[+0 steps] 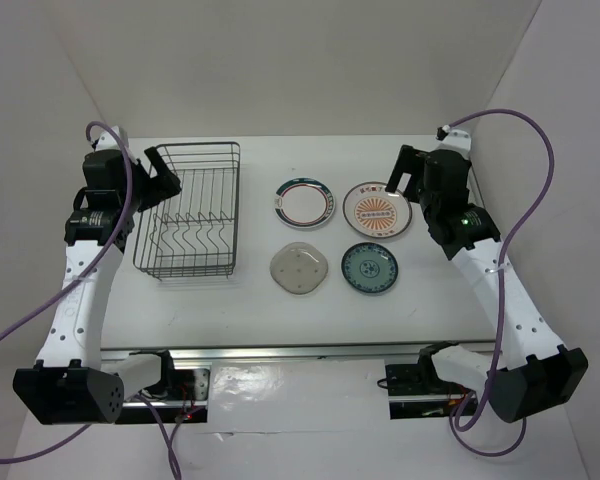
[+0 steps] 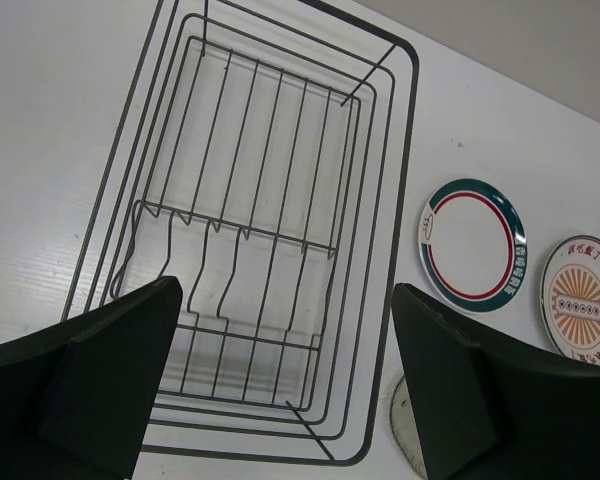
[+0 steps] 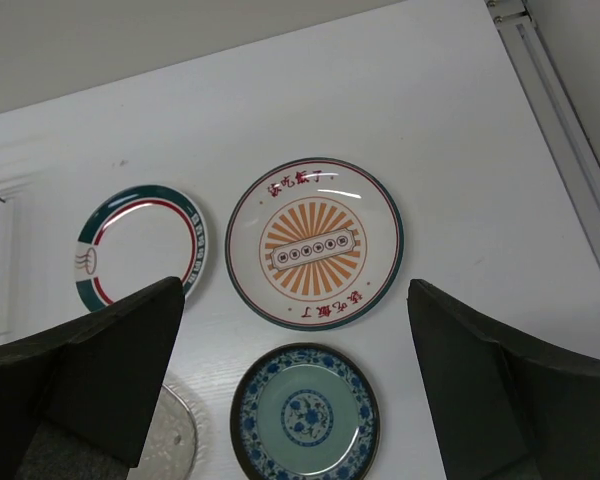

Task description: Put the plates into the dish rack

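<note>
The black wire dish rack (image 1: 188, 210) stands empty at the left of the table. Four plates lie flat to its right: the white plate with dark rim band (image 1: 304, 203), the orange sunburst plate (image 1: 377, 210), the translucent grey-beige plate (image 1: 299, 268) and the teal-blue patterned plate (image 1: 370, 268). My left gripper (image 1: 163, 172) is open and empty, held above the rack's far left corner; its wrist view looks down on the rack (image 2: 410, 120). My right gripper (image 1: 402, 174) is open and empty, held above the sunburst plate (image 3: 313, 243) and the teal-blue plate (image 3: 303, 415).
White walls close in the table at the back and both sides. A metal rail (image 1: 280, 352) runs along the near edge between the arm bases. Purple cables (image 1: 540, 150) loop beside each arm.
</note>
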Controlling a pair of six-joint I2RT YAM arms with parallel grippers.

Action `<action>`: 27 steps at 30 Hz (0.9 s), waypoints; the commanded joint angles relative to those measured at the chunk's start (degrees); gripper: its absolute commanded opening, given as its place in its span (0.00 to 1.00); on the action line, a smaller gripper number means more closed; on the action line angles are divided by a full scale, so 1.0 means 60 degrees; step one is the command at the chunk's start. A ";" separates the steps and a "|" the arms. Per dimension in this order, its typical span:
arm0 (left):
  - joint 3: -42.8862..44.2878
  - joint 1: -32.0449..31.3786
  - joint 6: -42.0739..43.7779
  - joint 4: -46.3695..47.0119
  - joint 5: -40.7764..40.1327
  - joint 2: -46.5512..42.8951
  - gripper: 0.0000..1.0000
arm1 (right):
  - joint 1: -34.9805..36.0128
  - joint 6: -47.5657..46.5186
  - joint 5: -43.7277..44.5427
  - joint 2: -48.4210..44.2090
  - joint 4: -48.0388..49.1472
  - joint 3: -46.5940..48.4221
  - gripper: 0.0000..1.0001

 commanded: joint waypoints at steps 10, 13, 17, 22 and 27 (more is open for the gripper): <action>0.0105 -0.0113 0.0025 0.0229 0.0599 0.0176 1.00 | -0.2560 0.1577 -0.3393 -0.0421 0.2130 -0.2307 1.00; 0.0105 -0.0200 0.0025 0.0229 0.0878 0.0177 1.00 | -0.4715 0.2354 -0.4694 -0.0625 0.3901 -0.3977 1.00; 0.0105 -0.0318 0.0025 0.0317 0.1113 0.0177 1.00 | -0.6021 0.2941 -0.6230 0.0293 0.5513 -0.4989 1.00; 0.0003 -0.0318 0.0200 0.0507 0.1757 0.0177 1.00 | -0.6287 0.3719 -0.8153 0.1906 0.8285 -0.6147 0.98; -0.0100 -0.0318 0.0288 0.0713 0.2372 -0.0028 1.00 | -0.5937 0.3924 -0.8476 0.3763 1.0189 -0.6456 0.96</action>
